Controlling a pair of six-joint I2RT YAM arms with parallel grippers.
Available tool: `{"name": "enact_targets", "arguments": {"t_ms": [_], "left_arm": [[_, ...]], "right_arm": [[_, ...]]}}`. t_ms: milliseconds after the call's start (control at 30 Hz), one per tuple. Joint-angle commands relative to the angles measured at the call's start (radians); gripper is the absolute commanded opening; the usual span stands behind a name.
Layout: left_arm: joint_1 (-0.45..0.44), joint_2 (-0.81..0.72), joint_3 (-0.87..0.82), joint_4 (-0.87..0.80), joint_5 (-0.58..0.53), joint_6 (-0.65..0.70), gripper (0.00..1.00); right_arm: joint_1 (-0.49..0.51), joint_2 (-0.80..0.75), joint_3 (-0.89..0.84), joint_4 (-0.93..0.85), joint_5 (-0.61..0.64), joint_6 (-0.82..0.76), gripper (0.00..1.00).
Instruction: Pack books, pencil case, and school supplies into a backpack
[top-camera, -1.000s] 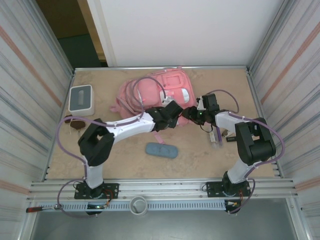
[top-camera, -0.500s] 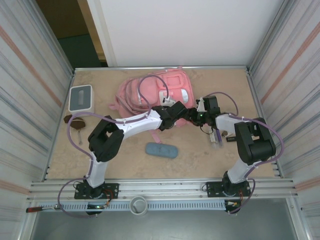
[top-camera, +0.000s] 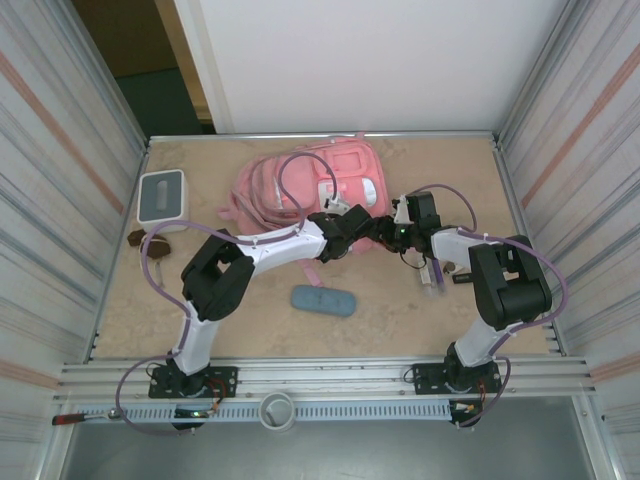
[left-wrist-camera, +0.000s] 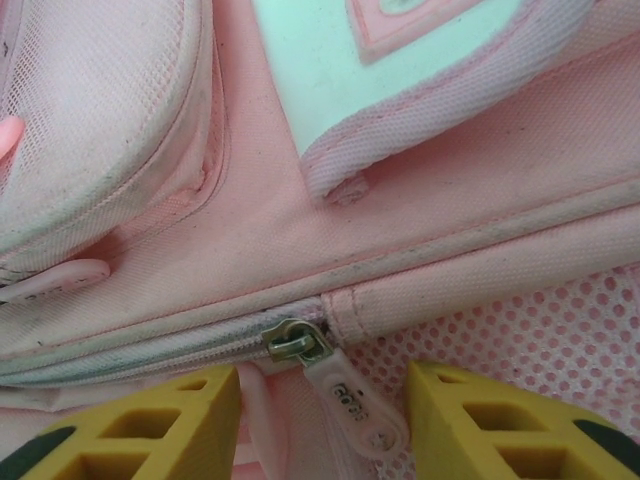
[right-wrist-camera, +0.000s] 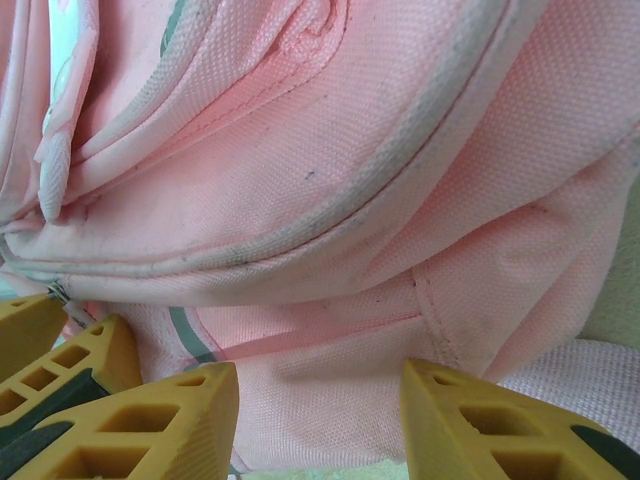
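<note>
Left wrist view has the left hand (left-wrist-camera: 320, 392) half-open astride the backpack's (left-wrist-camera: 450, 230) zipper pull (left-wrist-camera: 355, 405), not touching it, so closing off-centre could pinch mesh (left-wrist-camera: 540, 330) beside the pull and slip off.

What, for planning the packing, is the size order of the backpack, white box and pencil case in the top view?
1. backpack, clearly largest.
2. white box, covering more area.
3. pencil case, slightly longer but much narrower than the box.
</note>
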Motion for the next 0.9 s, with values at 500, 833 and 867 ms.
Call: {"name": "enact_targets", "arguments": {"t_ms": [500,833,867], "left_arm": [[0.008,-0.007,-0.014,0.021,0.037,-0.002,0.27],[0.009,-0.023,-0.013,0.025,0.052,0.018,0.17],[0.008,-0.026,-0.013,0.033,0.055,0.024,0.17]], "right_arm": [[0.000,-0.012,-0.020,-0.041,-0.015,0.001,0.45],[0.002,0.004,-0.019,-0.036,-0.018,0.001,0.45],[0.002,0.005,-0.019,-0.036,-0.019,0.002,0.45]]}}
